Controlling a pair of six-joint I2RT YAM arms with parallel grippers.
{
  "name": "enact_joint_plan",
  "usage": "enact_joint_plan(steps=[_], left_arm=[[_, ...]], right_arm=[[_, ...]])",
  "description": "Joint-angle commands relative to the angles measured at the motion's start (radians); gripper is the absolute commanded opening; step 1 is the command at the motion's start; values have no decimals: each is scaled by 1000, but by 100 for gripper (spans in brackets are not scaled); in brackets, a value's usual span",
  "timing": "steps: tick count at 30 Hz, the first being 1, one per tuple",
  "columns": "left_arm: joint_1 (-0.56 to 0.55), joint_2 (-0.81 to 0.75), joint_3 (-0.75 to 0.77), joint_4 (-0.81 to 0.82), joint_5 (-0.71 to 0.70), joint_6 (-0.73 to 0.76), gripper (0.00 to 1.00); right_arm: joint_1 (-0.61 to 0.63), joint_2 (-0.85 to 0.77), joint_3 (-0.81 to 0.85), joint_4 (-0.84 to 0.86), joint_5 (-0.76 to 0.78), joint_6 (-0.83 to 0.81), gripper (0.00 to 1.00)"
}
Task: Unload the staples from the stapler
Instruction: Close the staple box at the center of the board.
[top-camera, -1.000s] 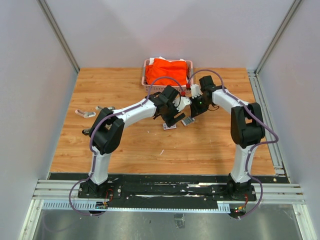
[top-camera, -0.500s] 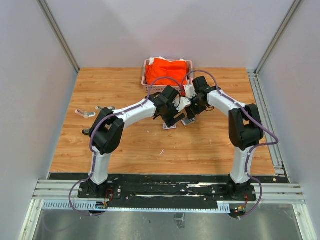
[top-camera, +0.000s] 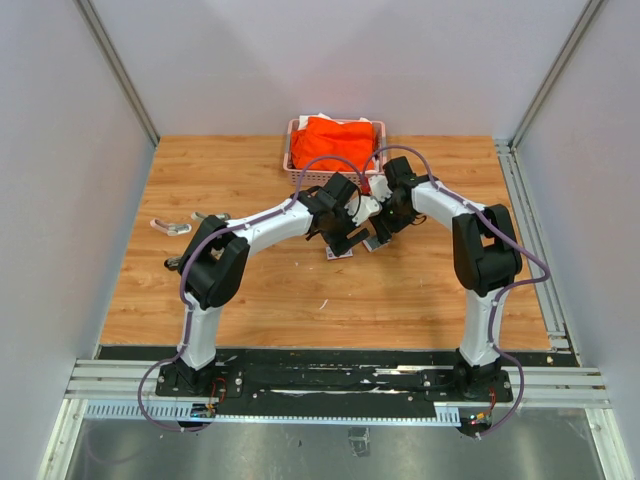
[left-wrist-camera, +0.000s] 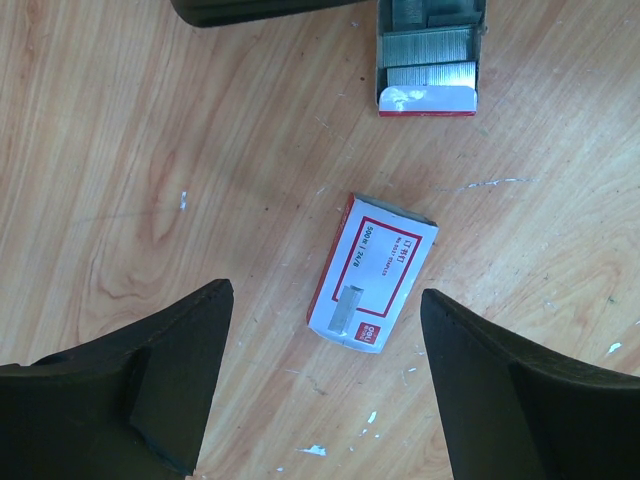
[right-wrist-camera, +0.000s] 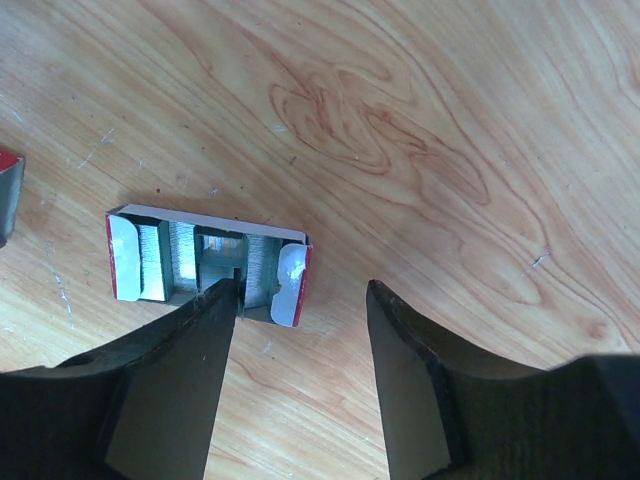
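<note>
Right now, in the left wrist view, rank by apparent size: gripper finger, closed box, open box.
1. Gripper finger, nearest the camera.
2. Closed box.
3. Open box, cropped by the frame, so unsure.

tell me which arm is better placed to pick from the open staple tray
Right, probably: the right pincer hangs open at the open tray of staples; the left pincer hangs over the closed staple box instead.

White arms (top-camera: 265, 222) with black joints (top-camera: 215, 272), purple cables (top-camera: 330, 156)
</note>
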Motion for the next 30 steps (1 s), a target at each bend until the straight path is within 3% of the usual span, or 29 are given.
enact_joint_plan(steps=[1,19,30], left_arm=[[1,-5,-5,11,9,8,81],[1,-11,-8,13,4,14,80],[1,-12,-10,12,3,15,81]], right_arm=[[12,7,19,-28,16,-10,57],[7,-89,45,-34,-17,-6,57],[10,-56,19,-38,-42,-17,58]])
